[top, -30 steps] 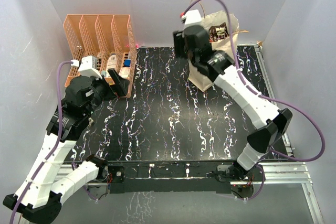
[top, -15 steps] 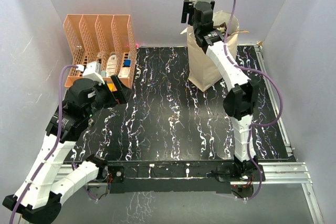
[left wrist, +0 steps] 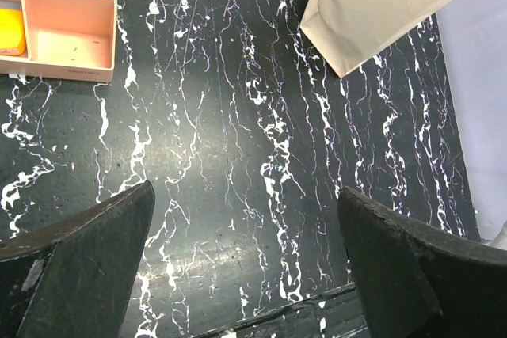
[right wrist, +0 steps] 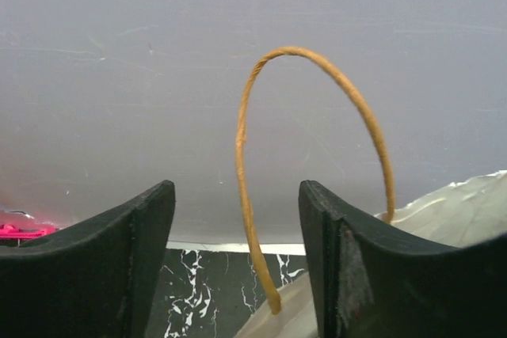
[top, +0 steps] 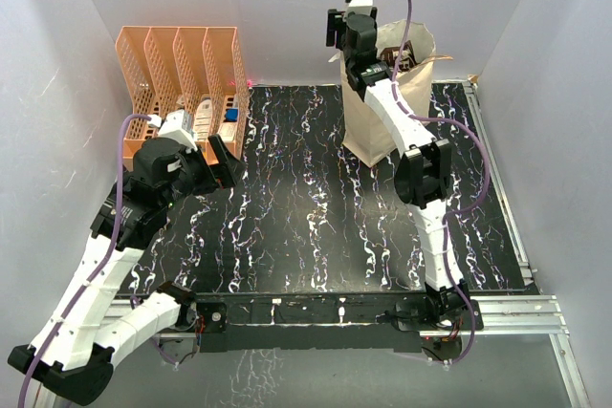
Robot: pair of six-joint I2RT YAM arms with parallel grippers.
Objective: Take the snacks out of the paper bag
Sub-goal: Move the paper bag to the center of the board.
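Observation:
The tan paper bag stands upright at the back right of the table. Something dark shows in its open mouth; I cannot make out single snacks. My right gripper is raised at the bag's upper left edge. In the right wrist view it is open, with one brown cord handle standing between its fingers, not pinched, and the bag's rim at the lower right. My left gripper is open and empty over the table's left part; in its wrist view the bag's bottom corner lies far ahead.
An orange slotted rack with small white and blue items stands at the back left, close to my left gripper; its tray shows in the left wrist view. Grey walls enclose the black marbled table.
My right arm has swung back from in front of the bag and now stands tall, with the gripper at the bag's top left edge. My left gripper has shifted slightly right.

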